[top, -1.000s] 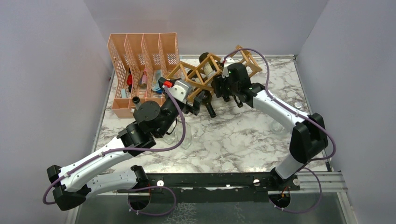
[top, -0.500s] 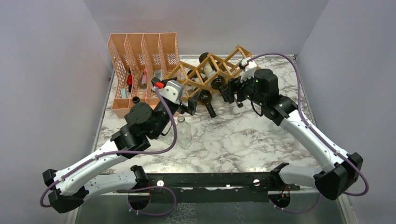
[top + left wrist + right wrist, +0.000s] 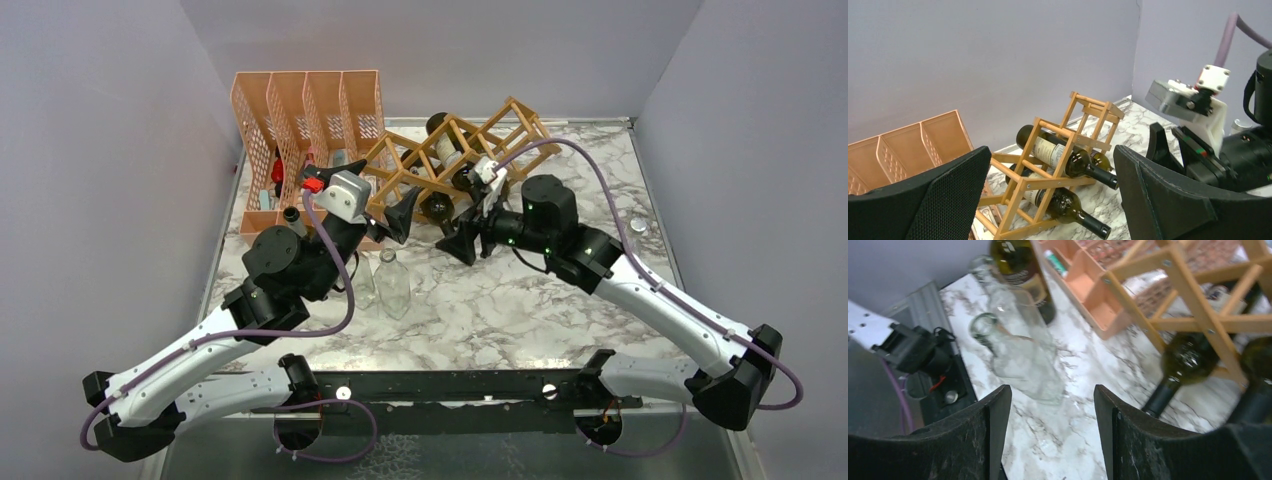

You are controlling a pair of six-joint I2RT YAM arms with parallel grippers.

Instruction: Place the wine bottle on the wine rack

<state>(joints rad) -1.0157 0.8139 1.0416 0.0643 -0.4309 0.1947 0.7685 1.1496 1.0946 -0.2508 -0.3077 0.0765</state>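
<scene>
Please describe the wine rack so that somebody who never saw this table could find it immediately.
Look at the far edge of the marble table, just right of the orange organiser. The rack is a wooden lattice of diamond cells holding dark bottles; the organiser is perforated plastic.

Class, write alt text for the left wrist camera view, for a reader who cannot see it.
A light wooden wine rack stands on a marble table, dark wine bottles lying in it. The left gripper frames it in the foreground with its black fingers, open and empty. An orange file organiser sits at left, the right arm at right.
</scene>
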